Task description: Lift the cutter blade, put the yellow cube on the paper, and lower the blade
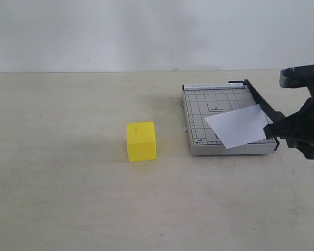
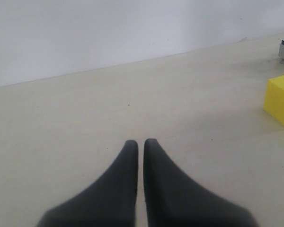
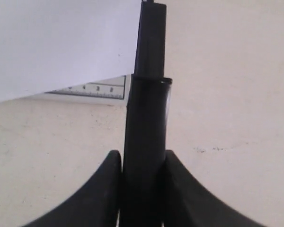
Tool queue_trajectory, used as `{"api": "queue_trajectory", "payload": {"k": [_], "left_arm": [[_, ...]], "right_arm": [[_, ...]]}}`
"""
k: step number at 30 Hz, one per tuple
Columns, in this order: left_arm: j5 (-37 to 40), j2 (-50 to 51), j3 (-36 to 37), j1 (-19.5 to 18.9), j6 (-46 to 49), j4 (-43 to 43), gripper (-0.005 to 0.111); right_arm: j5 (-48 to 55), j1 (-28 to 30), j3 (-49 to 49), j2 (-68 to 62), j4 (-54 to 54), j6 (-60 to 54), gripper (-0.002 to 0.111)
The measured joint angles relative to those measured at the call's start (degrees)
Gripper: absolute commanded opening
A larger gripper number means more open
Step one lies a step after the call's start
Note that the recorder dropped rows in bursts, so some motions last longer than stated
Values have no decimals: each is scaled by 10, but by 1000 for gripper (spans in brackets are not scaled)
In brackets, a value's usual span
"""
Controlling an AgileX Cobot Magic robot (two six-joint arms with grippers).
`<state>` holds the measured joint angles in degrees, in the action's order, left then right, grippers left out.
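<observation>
The right gripper (image 3: 142,158) is closing its two curved matte-black fingers (image 3: 102,189) against both sides of the thick, rounded, glossy handle of the cutter blade (image 3: 149,109), gripping it. Ahead of the fingertips the handle is narrowing into a long thin black arm that is running along the edge of the grey gridded trimmer board (image 1: 199,112). The paper (image 1: 238,125), a smooth plain white rectangle, is lying askew on the board just beside the gripped handle, one corner meeting the blade and another overhanging the board's edge. The yellow cube (image 1: 141,141), solid with flat plain faces, is sitting on the pale, faintly speckled table (image 1: 68,198), well apart from this gripper, with the board lying between them. The left gripper (image 2: 140,142) is hovering above bare table, its tapered black fingers drawn together on nothing, the cube off to one side ahead of it.
</observation>
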<state>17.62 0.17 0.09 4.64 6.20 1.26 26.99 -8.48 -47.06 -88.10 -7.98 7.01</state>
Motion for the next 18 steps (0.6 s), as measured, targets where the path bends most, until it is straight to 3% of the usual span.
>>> {"api": "queue_trajectory", "payload": {"k": [11,12,14,15,16,18], "left_arm": [[0,0,0,0,0,0,4],[0,0,0,0,0,0,4],[0,0,0,0,0,0,4],[0,0,0,0,0,0,4],[0,0,0,0,0,0,4],[0,0,0,0,0,0,4]], "right_arm": [[36,0,-56,37,-4,3,11],[37,0,-59,37,-4,3,15],[38,0,-60,37,-4,-6,44],[36,0,-60,37,-4,-17,65],[1,0,-65,39,-3,-36,68],[-27,-1,-72,43,1,-49,62]]}}
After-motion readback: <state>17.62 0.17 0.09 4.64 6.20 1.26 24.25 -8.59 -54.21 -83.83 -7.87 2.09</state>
